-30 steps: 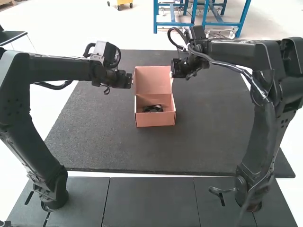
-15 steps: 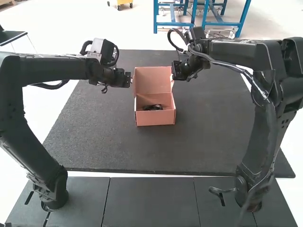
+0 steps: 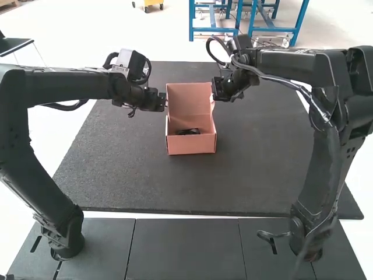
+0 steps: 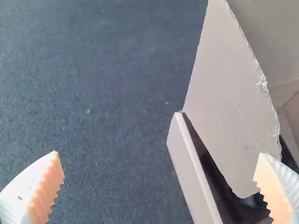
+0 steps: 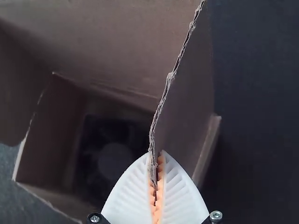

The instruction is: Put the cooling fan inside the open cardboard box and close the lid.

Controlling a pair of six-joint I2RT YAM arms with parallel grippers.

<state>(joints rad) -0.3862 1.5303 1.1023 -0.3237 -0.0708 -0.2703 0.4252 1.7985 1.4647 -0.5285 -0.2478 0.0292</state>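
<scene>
At the middle of the black mat [image 3: 116, 169] the cardboard box [image 3: 190, 143] stands open, and the cooling fan [image 3: 187, 132] lies flat on its floor, dark against the brown walls. Its lid [image 3: 188, 99] rises upright from the rim at 12 o'clock, so the opening is uncovered. From 10 o'clock of the box the left gripper [image 3: 158, 100] sits just beside the lid's left flap [image 4: 229, 116], its jaws spread wide; in the left wrist view one orange-padded finger [image 4: 39, 191] is over bare mat while the other is on the far side of that flap, which thus stands between the two without either touching it as far as can be seen. At 1 o'clock the right gripper [image 3: 217, 88] meets the lid's right flap [image 5: 187, 93], its jaws pressed together on the flap's torn edge. The right wrist view looks straight down past this flap into the box, where the fan's round hub shows dimly. The mat lies on a whitish table [image 3: 186, 251].
</scene>
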